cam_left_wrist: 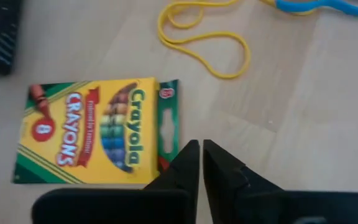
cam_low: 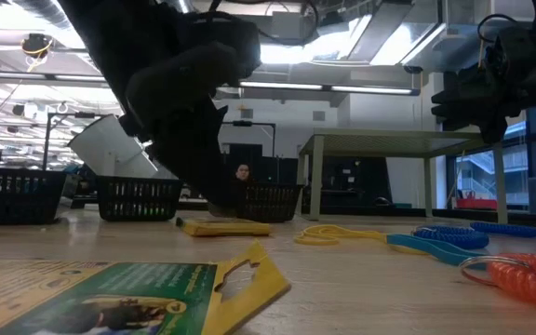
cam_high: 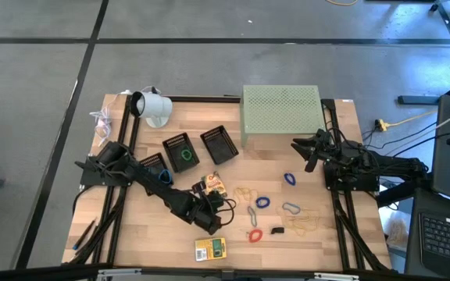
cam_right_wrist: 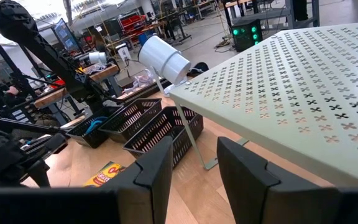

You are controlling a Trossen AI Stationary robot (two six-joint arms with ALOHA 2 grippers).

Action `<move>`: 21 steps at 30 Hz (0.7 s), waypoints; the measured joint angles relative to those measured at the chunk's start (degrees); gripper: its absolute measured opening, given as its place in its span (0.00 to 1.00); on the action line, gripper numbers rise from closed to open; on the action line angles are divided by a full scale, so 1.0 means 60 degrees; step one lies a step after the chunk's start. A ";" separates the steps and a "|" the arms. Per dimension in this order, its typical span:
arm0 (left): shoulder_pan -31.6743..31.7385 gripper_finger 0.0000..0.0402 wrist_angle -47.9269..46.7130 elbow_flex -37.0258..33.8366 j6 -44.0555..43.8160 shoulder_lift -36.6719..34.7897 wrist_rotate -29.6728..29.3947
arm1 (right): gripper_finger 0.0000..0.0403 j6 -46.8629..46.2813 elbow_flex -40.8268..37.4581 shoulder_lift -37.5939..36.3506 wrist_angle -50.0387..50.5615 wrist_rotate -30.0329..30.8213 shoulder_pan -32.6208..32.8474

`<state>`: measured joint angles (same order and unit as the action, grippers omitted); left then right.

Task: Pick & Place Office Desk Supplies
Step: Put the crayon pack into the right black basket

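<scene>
My left gripper (cam_left_wrist: 201, 149) (cam_high: 213, 205) is shut and sits low over the table, its tips right beside the green flap end of a yellow crayon packet (cam_left_wrist: 92, 130) (cam_high: 212, 184) that lies flat. A second yellow packet (cam_high: 210, 249) (cam_low: 138, 293) lies flat near the table's near edge. Loose yellow (cam_left_wrist: 197, 37) and tan (cam_high: 303, 224) rubber bands, blue and red coiled cords, a black binder clip (cam_high: 277, 231) and other small loops lie to the right of it. My right gripper (cam_right_wrist: 194, 162) (cam_high: 304, 153) is open and waits in the air by the green stand. My left gripper comes slanting down from the table's left, with its shut fingertips (cam_left_wrist: 190, 152) at the packet's green flap end (cam_left_wrist: 166, 121). I cannot tell whether they touch it. The packet lies flat on the table.
Three black mesh baskets (cam_high: 180, 150) (cam_high: 218, 144) (cam_high: 153, 165) stand behind the left arm, one holding a green band. A pale green perforated stand (cam_high: 281, 113) and a white cup-like object (cam_high: 151, 105) occupy the far side. People and furniture show in the room beyond.
</scene>
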<state>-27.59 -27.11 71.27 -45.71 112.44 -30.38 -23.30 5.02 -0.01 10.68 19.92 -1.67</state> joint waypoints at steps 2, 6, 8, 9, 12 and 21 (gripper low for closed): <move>-0.0004 0.09 0.0001 0.0006 0.0001 0.0000 0.0127 | 0.33 -0.0002 0.0000 0.0000 -0.0001 0.0002 0.0000; -0.0011 0.18 0.0014 0.0010 0.0590 0.0075 0.0345 | 0.33 0.0001 0.0000 0.0000 -0.0001 0.0004 0.0000; -0.0011 0.23 0.0064 0.0019 0.0956 0.0164 0.0414 | 0.33 0.0000 0.0000 0.0000 0.0001 0.0004 0.0000; -0.0015 0.26 -0.0003 0.0021 0.1166 0.0189 0.0384 | 0.33 -0.0001 0.0000 0.0000 0.0001 0.0006 0.0000; 0.0005 0.31 0.0024 0.0032 0.1842 0.0278 -0.0004 | 0.33 -0.0002 0.0000 0.0000 0.0003 0.0028 0.0000; 0.0208 0.36 -0.0222 0.0024 0.2983 0.0453 -0.0756 | 0.32 -0.0002 0.0000 0.0000 -0.0001 0.0025 0.0000</move>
<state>-26.35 -28.44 71.41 -27.82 115.16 -34.92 -23.31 5.02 -0.01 10.68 20.08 -1.67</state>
